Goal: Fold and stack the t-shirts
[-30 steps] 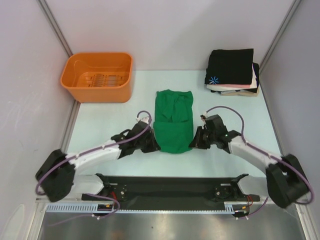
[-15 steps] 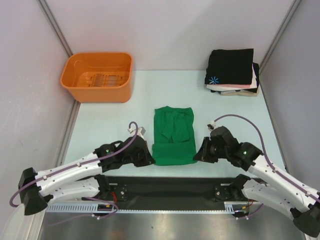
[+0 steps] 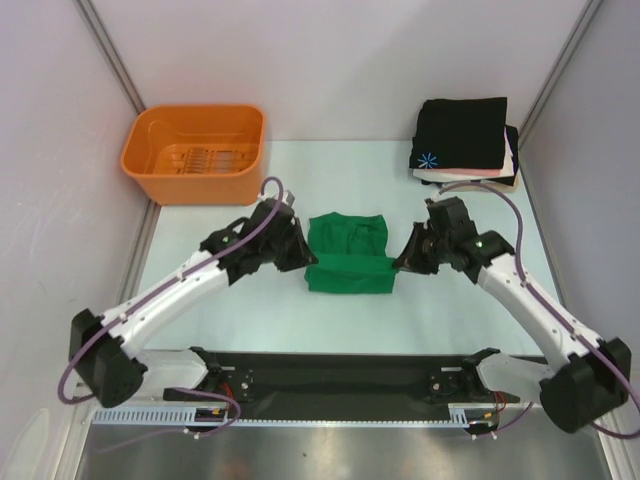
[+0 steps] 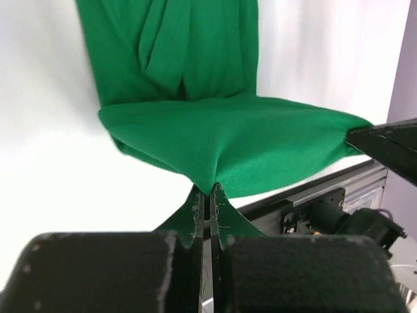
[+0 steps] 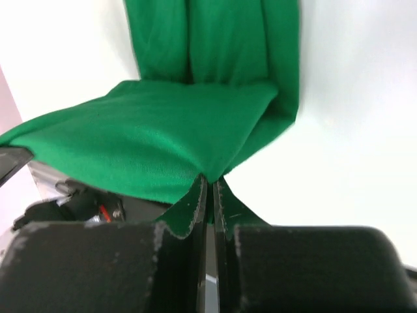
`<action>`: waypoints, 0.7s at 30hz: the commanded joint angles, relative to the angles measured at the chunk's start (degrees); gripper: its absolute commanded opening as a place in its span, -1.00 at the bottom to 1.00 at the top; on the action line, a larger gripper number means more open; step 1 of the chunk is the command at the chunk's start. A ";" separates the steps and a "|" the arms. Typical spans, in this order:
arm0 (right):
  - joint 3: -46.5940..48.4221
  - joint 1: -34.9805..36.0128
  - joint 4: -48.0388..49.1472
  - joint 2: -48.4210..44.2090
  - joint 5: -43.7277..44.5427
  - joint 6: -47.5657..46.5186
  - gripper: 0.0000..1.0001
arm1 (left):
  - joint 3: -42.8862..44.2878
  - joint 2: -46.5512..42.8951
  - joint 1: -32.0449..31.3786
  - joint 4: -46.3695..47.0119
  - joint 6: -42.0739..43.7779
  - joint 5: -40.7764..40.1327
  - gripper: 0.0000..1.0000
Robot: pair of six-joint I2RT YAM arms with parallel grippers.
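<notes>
The green t-shirt [image 3: 347, 255] lies at the middle of the pale table [image 3: 250, 310], folded over on itself, so that from above it shows as a short, wide block. Its far part rests flat on the table, with creases running lengthwise down it. The near part is raised off the surface and stretched sideways between the two pincers.

The left gripper [image 3: 300, 255] sits at 9 o'clock of the shirt. Its wrist camera shows the two fingers pressed together with only a thin slit between them, pinching a corner of the green cloth; the fabric fans out from the pinch into a taut, slightly sagging sheet.

The right gripper [image 3: 402, 262] sits at 3 o'clock of the shirt, and its fingers are likewise closed tight on the opposite corner, the cloth bunching to a point where they meet. In each wrist view the folded edge turns under toward the flat part beyond.

At 2 o'clock on the table, well apart from the green shirt, stands a stack of folded t-shirts [image 3: 500, 172]. A black t-shirt [image 3: 462, 128] lies on top, with a small blue-white starburst mark [image 3: 428, 159] at its near left corner; pink and white edges show beneath it. At 10 o'clock stands an orange plastic basket [image 3: 150, 180].
</notes>
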 commanded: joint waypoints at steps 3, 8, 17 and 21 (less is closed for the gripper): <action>6.56 -2.67 3.57 8.66 -2.27 -5.80 -1.00 | 9.06 8.21 5.21 1.11 7.04 7.16 -0.99; 13.22 -5.30 3.92 16.91 -2.45 -8.70 -1.00 | 15.48 16.20 10.21 0.68 9.85 10.24 -0.99; 23.78 -8.12 3.31 30.72 -4.46 -11.87 -1.00 | 21.64 28.16 16.63 1.11 11.61 17.53 -0.99; 29.40 -9.08 3.31 38.54 -5.96 -12.57 -1.00 | 27.94 35.98 20.49 0.51 12.57 19.92 -0.99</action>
